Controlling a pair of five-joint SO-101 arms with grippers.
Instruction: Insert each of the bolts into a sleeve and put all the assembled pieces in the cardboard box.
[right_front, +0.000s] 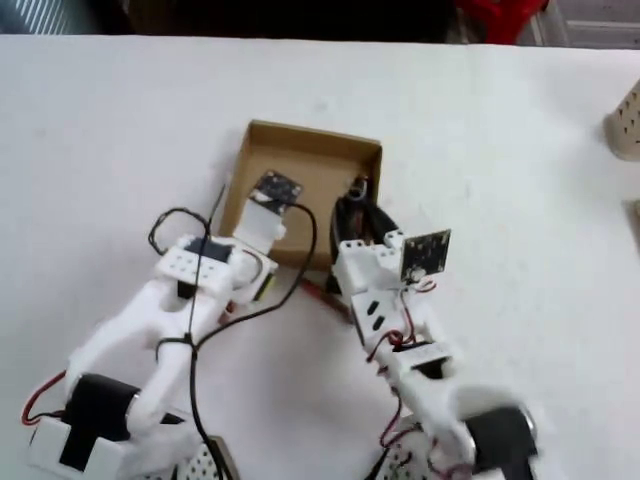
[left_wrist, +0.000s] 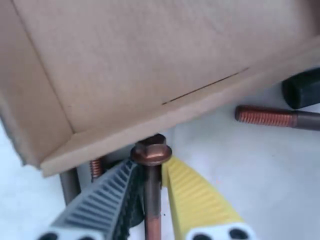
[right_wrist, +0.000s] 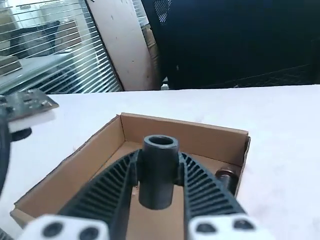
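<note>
**Operator:** What do you find on the left side?

**Inspector:** Your left gripper (left_wrist: 150, 169) is pinching a copper bolt (left_wrist: 152, 200) by the shank. One grey finger and one yellow finger press on either side of it. The flanged hex head stands just past the fingertips, close to the outside of the cardboard box (left_wrist: 175, 112) wall. You cannot tell whether the head touches the wall. The gripper sits low over the white tabletop (right_front: 500, 120), outside the box.

**Operator:** And the middle?

**Inspector:** The box lies open-topped ahead of your two arms. A loose bolt (right_front: 318, 292) lies flat on the tabletop just off the box's near wall, apart from both grippers. A dark cylindrical piece (right_wrist: 226, 176) rests in one corner of the box floor. You cannot tell whether it carries a bolt.

**Operator:** And the right side?

**Inspector:** Your right gripper (right_wrist: 159, 161) is clamped on a dark sleeve (right_wrist: 159, 187), with both black ribbed fingers pressed against its sides. The sleeve stands upright with its bore open at the top. It is held above the box, at the right wall.
</note>
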